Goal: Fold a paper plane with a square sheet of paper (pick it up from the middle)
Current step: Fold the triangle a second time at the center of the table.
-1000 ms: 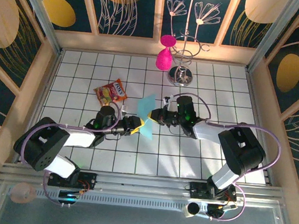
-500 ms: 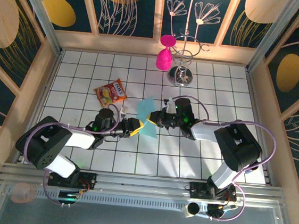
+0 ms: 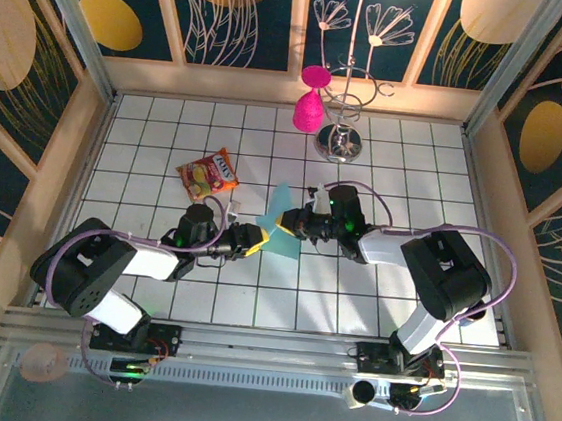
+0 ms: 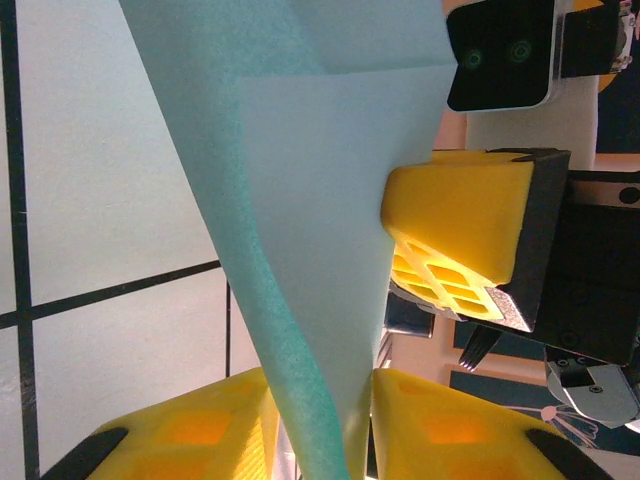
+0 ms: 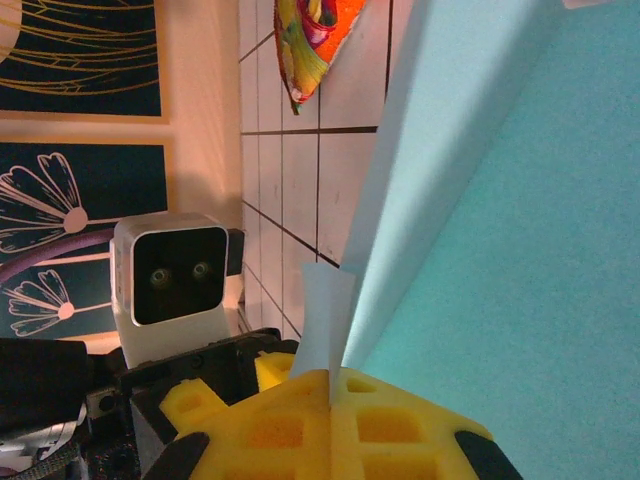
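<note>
Right of the snack packet, bracketing with the narrowly parted left gripper one edge of the folded light-blue sheet, upright above the middle of the table, actual pinch impossible to tell, and clamping it fast in the right gripper.

Paper plane over the middle of the table.
The left gripper sits just left of the paper plane and the right gripper just right. The snack packet lies behind-left, the stand and cup well behind.
</note>
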`<state>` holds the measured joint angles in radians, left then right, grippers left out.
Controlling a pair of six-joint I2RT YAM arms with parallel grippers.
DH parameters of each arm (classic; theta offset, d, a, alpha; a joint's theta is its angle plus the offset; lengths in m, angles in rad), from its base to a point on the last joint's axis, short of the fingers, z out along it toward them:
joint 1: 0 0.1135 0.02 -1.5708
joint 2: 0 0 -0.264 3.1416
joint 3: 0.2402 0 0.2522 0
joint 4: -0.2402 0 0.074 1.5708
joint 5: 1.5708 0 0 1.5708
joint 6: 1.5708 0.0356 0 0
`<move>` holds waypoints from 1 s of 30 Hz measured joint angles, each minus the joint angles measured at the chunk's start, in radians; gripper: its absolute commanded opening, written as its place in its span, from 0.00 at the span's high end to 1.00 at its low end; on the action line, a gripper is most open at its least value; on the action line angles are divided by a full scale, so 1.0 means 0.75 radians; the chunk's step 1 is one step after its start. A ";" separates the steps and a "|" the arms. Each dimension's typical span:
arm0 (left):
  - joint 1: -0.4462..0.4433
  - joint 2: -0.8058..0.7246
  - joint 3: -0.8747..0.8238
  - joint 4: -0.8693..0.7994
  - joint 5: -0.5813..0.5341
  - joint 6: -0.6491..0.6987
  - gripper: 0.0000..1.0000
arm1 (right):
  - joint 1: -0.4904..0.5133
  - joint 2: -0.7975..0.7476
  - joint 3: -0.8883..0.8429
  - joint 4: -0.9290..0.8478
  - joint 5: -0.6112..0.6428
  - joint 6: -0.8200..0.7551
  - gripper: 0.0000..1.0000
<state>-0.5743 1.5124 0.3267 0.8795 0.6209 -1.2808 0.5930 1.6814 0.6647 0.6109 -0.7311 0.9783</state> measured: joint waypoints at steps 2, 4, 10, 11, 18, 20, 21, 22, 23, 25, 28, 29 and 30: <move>0.000 0.003 -0.002 0.000 -0.001 -0.003 0.74 | 0.000 0.000 -0.012 -0.002 0.001 -0.001 0.88; 0.000 0.010 -0.002 0.001 -0.001 -0.005 0.75 | 0.000 0.000 -0.018 -0.007 0.000 -0.005 0.86; 0.000 0.048 -0.003 0.028 -0.001 -0.014 0.81 | 0.000 -0.002 -0.041 -0.027 0.001 -0.005 0.81; 0.000 0.053 -0.005 0.035 -0.001 -0.015 0.82 | 0.000 -0.002 -0.043 -0.029 0.001 -0.005 0.80; 0.000 0.070 -0.010 0.061 -0.001 -0.020 0.88 | -0.003 -0.058 -0.071 -0.069 0.033 -0.006 0.66; 0.000 0.071 -0.010 0.060 -0.002 -0.019 0.89 | -0.012 -0.093 -0.087 -0.094 0.057 -0.006 0.62; 0.000 0.071 -0.010 0.059 -0.003 -0.019 0.89 | -0.021 -0.119 -0.099 -0.112 0.074 -0.007 0.61; 0.000 0.071 -0.010 0.056 -0.006 -0.018 0.89 | -0.031 -0.144 -0.110 -0.136 0.092 -0.011 0.60; 0.000 0.071 -0.010 0.049 -0.008 -0.014 0.89 | -0.039 -0.168 -0.117 -0.160 0.113 -0.015 0.60; 0.000 0.071 -0.009 0.023 -0.018 -0.002 0.89 | -0.057 -0.224 -0.122 -0.232 0.167 -0.036 0.59; 0.000 0.065 0.003 -0.055 -0.038 0.037 0.88 | -0.087 -0.316 -0.121 -0.339 0.258 -0.076 0.58; 0.000 0.062 0.011 -0.084 -0.042 0.053 0.87 | -0.094 -0.338 -0.119 -0.368 0.286 -0.086 0.58; 0.000 0.058 0.022 -0.114 -0.046 0.070 0.86 | -0.102 -0.365 -0.116 -0.404 0.321 -0.100 0.58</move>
<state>-0.5743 1.5558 0.3431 0.7940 0.5861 -1.2285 0.5163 1.4075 0.5774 0.3080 -0.4904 0.9031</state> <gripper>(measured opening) 0.123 0.416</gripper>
